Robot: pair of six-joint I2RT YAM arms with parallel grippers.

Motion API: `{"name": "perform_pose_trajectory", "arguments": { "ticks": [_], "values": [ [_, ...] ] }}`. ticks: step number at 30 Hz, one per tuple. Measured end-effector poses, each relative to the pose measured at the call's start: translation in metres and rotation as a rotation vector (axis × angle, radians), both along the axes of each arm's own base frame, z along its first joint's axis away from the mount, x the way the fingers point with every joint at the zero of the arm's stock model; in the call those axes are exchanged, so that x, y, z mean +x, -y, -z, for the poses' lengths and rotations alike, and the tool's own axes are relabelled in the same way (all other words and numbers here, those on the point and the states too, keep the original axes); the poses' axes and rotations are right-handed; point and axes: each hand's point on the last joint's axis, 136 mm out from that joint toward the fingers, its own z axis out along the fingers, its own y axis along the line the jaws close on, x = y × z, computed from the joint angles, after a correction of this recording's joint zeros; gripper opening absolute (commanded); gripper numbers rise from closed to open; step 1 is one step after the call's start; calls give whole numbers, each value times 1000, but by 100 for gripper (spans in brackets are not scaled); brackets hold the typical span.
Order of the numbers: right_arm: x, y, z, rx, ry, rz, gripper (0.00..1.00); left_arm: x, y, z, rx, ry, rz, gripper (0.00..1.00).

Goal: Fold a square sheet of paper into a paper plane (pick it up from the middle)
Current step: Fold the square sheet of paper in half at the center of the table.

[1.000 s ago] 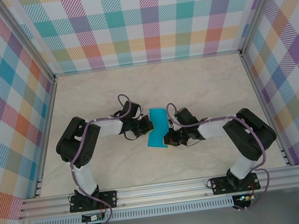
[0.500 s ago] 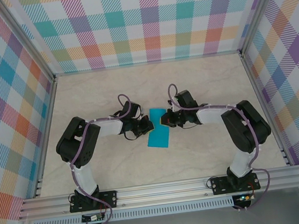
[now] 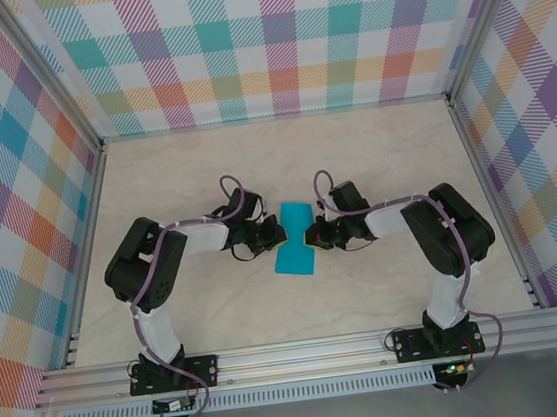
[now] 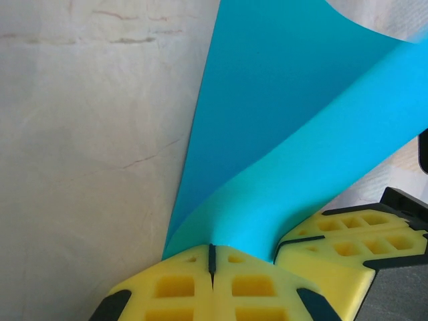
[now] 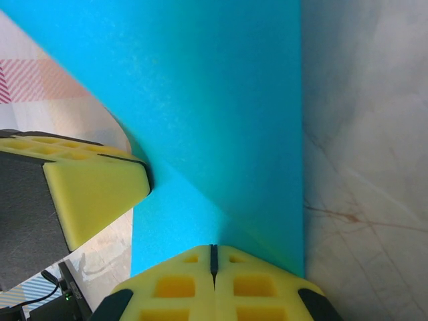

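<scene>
The teal-blue square sheet of paper (image 3: 293, 238) lies folded narrow on the table between both arms. My left gripper (image 3: 276, 235) is shut on its left edge. In the left wrist view the sheet (image 4: 281, 127) curls up out of the shut yellow fingertips (image 4: 175, 284). My right gripper (image 3: 313, 236) is shut at the sheet's right edge. In the right wrist view its shut fingertips (image 5: 257, 284) lie over the sheet (image 5: 221, 114), which runs beneath them with a diagonal crease. The left gripper's finger (image 5: 90, 194) shows at the left of that view.
The pale marbled table (image 3: 373, 157) is boxed in by checked walls (image 3: 279, 37) at the back and both sides. An aluminium rail (image 3: 305, 351) with both arm bases runs along the near edge.
The right gripper swept from the near end of the sheet's right edge up to its far end, then came back to the middle. The left gripper and the sheet stayed put.
</scene>
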Motion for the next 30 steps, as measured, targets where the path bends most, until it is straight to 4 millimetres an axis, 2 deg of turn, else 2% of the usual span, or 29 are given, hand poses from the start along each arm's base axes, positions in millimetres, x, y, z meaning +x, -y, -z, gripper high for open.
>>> {"name": "perform_pose_trajectory", "arguments": {
  "ticks": [7, 12, 15, 18, 24, 30],
  "values": [
    [0, 2, -9, -4, -6, 3, 5, 0, 0, 0, 0, 0, 0, 0],
    [23, -1, -32, 23, 55, 9, 5, 0, 0, 0, 0, 1, 1, 0],
    [35, 2, -37, 31, 73, 23, 5, 0, 0, 0, 0, 3, 3, 0],
    [39, 6, -28, 18, 63, 28, 5, 0, 0, 0, 0, 3, 3, 0],
    [35, 10, -1, -18, 15, 22, 5, 0, 0, 0, 0, 3, 3, 0],
    [35, 11, -1, -18, 21, 14, 6, 0, 0, 0, 1, 6, 7, 0]
  ]
}}
